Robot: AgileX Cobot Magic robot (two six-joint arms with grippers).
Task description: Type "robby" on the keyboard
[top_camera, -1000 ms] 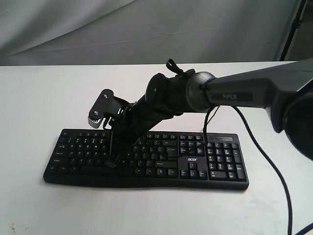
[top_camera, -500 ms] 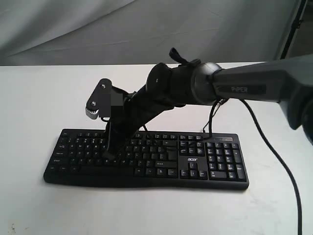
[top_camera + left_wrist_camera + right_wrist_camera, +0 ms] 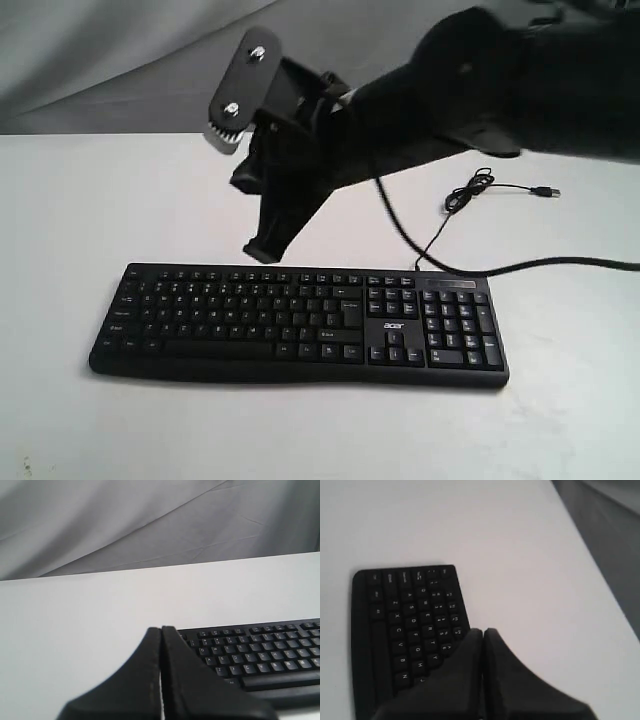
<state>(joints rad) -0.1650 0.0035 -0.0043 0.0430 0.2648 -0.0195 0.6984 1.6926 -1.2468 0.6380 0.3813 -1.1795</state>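
Note:
The black keyboard (image 3: pixel 300 322) with an "acer" logo lies flat across the white table (image 3: pixel 80 220). My right gripper (image 3: pixel 262 250) hangs shut and empty in the air, just behind the keyboard's back edge over its left half and touching no key. In the right wrist view the shut right gripper (image 3: pixel 483 631) sits beside the keyboard (image 3: pixel 405 625) near the number row. In the left wrist view the shut left gripper (image 3: pixel 161 628) points past the left end of the keyboard (image 3: pixel 255 652). The left gripper does not show in the exterior view.
The keyboard's thin black USB cable (image 3: pixel 470 200) loops over the table behind the numeric pad and ends in a loose plug (image 3: pixel 546 190). A grey cloth backdrop (image 3: pixel 150 60) hangs behind the table. My right arm (image 3: pixel 480 90) crosses the upper right of the exterior view.
My right gripper has lifted off the left-middle keys and risen up and back, and now hangs above the keyboard's back edge. The keyboard has not moved.

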